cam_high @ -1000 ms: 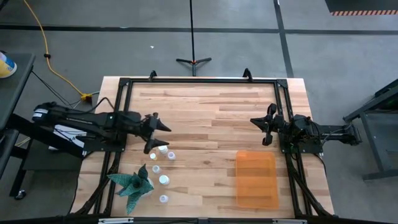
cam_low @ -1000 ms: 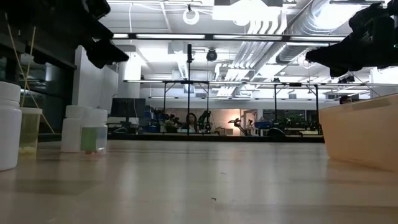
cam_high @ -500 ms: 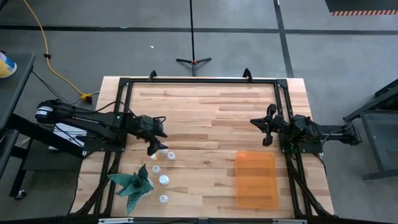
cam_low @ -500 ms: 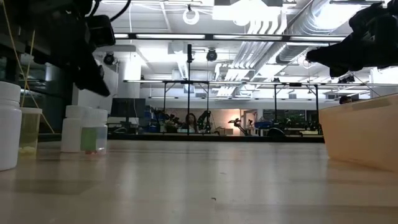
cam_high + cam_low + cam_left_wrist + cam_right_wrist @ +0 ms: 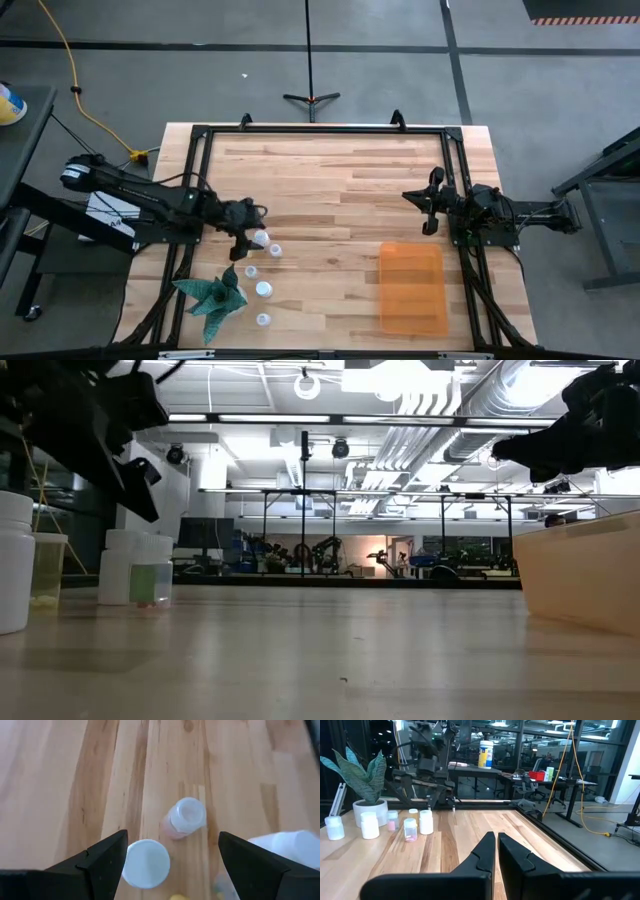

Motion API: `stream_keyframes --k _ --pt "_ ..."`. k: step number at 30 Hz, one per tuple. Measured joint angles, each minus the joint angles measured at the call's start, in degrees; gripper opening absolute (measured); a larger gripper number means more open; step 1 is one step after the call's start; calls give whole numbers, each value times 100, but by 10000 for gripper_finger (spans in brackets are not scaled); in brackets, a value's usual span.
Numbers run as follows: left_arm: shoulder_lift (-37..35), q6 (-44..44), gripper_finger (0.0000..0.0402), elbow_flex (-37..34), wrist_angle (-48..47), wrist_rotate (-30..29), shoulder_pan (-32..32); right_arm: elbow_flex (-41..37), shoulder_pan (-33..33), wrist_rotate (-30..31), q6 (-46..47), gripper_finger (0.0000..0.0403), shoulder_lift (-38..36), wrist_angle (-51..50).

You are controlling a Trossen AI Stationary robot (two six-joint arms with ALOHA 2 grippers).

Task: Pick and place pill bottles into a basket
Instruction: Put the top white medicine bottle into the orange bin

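The high view looks straight down on the whole wooden table (image 5: pixel 330 190). The low view sits at tabletop level, facing the room. The left wrist view looks steeply down, close over several pill bottles (image 5: pixel 184 817). The right wrist view faces level across the table toward the same bottles (image 5: pixel 425 821) and potted plant (image 5: pixel 366 780).

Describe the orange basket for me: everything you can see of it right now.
The basket is a translucent orange rectangular plastic bin with low walls. It sits flat on the wooden table, at its right front, long side running front to back. The high view shows no bottles inside it. The low view shows one pale orange wall at table height. Neither gripper touches it; the right gripper hangs behind it, clear of its rim.
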Motion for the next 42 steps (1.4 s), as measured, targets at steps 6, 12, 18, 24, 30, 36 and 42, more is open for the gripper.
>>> stream_keyframes --k 6,12,18,24,30,36,42 --pt "6 -147 347 0 -211 -585 -255 0 2 2 -8 12 -1 0" --pt "188 -295 346 -7 -511 -836 -238 0 2 2 -2 12 -1 0" --pt "353 -384 346 -26 -527 -746 -238 0 0 2 1 12 60 1" --pt "505 -431 346 -26 -376 -761 -238 0 0 0 -2 12 71 0" --pt "710 -580 346 -24 -181 -739 -238 0 1 2 -4 12 71 1" --pt "915 -579 346 -26 -191 -737 -238 0 0 2 -4 12 73 5" --pt "977 -548 316 -26 -173 -739 -238 0 2 2 -6 12 73 7"
